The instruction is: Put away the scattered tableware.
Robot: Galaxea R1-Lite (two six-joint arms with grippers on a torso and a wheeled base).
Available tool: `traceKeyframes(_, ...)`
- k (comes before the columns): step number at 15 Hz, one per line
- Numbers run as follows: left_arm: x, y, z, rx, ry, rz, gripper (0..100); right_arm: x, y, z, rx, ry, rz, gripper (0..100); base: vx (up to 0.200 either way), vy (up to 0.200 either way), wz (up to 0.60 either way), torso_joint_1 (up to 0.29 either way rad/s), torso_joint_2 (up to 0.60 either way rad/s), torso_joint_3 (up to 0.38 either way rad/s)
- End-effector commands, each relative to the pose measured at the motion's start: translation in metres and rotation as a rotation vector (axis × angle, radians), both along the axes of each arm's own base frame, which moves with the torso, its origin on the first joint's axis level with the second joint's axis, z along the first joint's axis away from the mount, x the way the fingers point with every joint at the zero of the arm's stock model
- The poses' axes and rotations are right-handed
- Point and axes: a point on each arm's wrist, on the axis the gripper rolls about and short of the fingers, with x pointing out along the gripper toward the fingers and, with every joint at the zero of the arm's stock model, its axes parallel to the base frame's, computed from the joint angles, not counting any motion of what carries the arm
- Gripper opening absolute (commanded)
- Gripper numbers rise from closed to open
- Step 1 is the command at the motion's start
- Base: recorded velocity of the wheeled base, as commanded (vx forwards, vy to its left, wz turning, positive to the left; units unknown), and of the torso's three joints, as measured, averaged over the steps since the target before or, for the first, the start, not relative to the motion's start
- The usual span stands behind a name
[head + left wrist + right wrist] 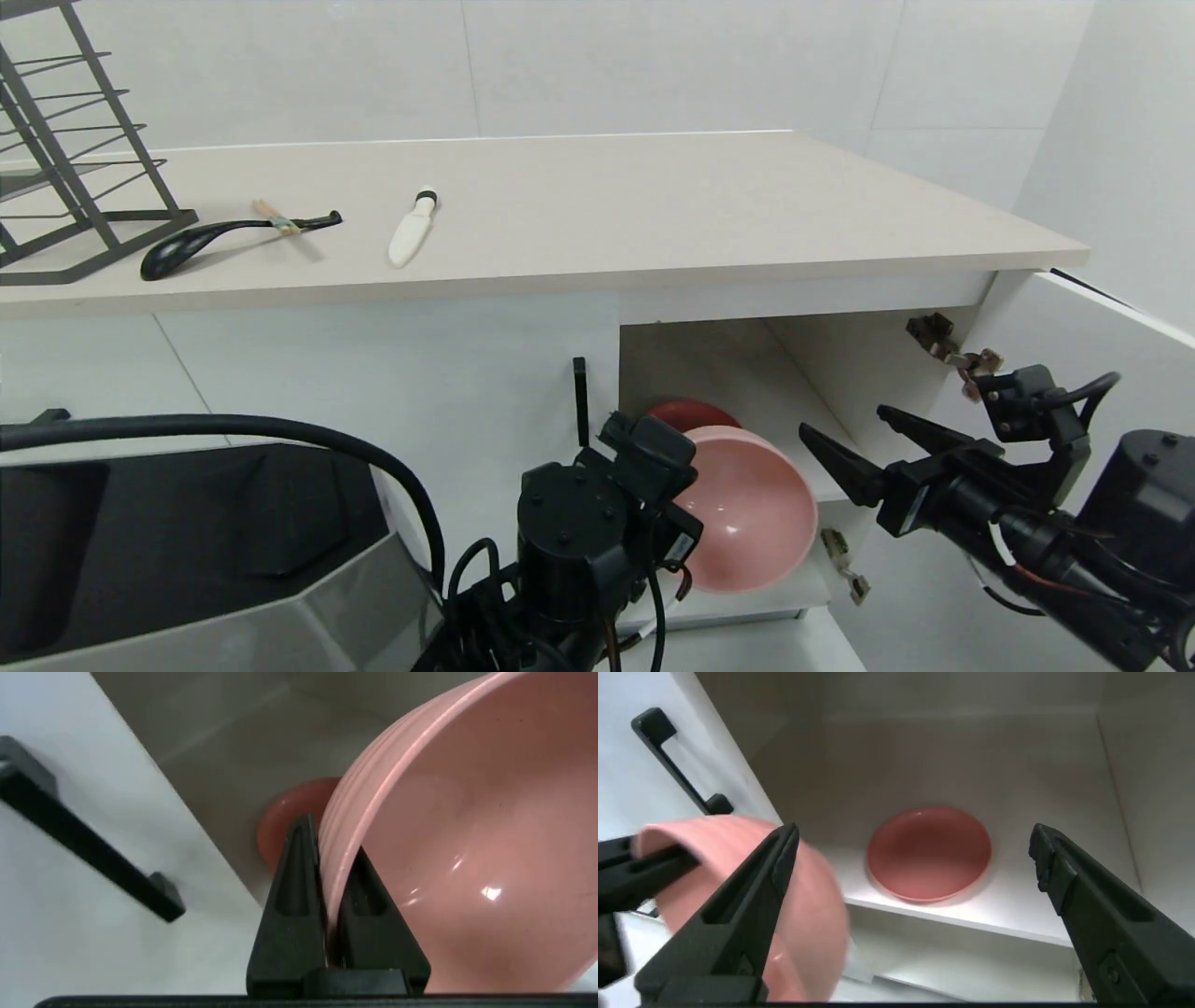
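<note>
Left wrist and head views: left gripper pinching rim of pink bowl, right gripper hanging spread; bowl probably wanting level lowering at front edge of shelf, clear of red plate.

Left gripper clamps the pink bowl — right gripper held out, jaws wide

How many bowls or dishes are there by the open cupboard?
2. A pale pink ribbed bowl, held by its rim in the left end effector; a red shallow dish on the cupboard shelf behind it. Others may be hidden.
</note>
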Motion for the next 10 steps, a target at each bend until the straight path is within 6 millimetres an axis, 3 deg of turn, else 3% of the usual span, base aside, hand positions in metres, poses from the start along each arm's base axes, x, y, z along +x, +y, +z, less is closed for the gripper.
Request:
traceKeyframes(1, 0.006, -0.006, -0.008, 0.001, 0.0, 0.007, 0, 0.0, 0.0, 0.0, 0.0, -0.001, 0.0, 100, 0.0, 0.0, 0.0, 0.0, 0.0, 0.0)
traceKeyframes(10, 0.037, -0.009, -0.02, -0.051, -0.129, 0.07, 0, -0.005, 0.003, -0.005, -0.013, 0.024, 0.021, 100, 0.0, 0.0, 0.0, 0.0, 0.0, 0.0)
